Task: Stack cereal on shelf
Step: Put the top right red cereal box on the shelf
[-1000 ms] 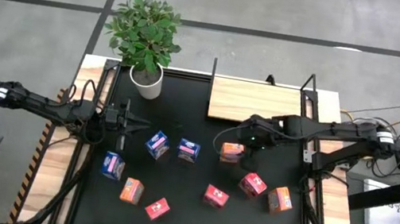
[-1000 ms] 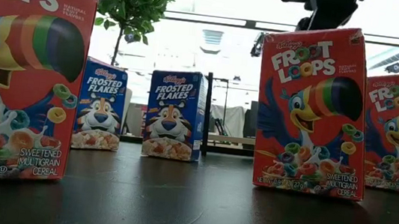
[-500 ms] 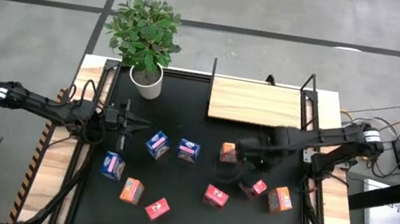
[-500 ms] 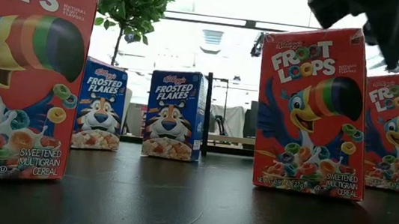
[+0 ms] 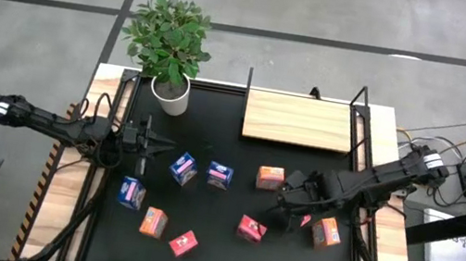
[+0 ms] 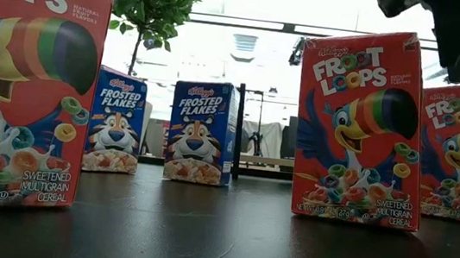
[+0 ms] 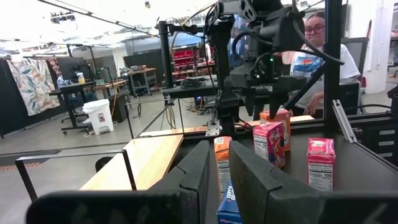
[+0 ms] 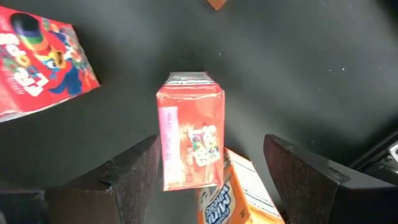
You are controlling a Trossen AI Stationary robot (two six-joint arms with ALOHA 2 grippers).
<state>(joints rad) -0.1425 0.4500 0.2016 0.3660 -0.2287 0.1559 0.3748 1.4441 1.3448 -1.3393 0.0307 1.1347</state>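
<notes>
Several small cereal boxes stand scattered on the black tabletop: blue ones (image 5: 183, 168) (image 5: 219, 175), orange ones (image 5: 271, 177) (image 5: 326, 231) and red ones (image 5: 251, 229). The light-wood shelf (image 5: 298, 120) at the far edge holds nothing. My right gripper (image 5: 296, 203) points down, open, above a red box (image 8: 189, 140) that stands on its base beside an orange box (image 8: 239, 193). One finger is on each side of the red box, clear of it. My left gripper (image 5: 151, 143) waits shut at the table's left, pointing level.
A potted plant (image 5: 169, 46) stands at the far left corner. More boxes, blue (image 5: 131, 192), orange (image 5: 153, 222) and red (image 5: 183, 243), sit at the near left. Black posts (image 5: 361, 104) stand at the shelf's ends. A person (image 7: 317, 50) is beyond the table's right side.
My right gripper has moved from the orange box by the shelf's near edge toward the table's near edge, and now hangs over a red box. Its wrist has rolled on the way and its fingers have stayed open. No box has moved.
</notes>
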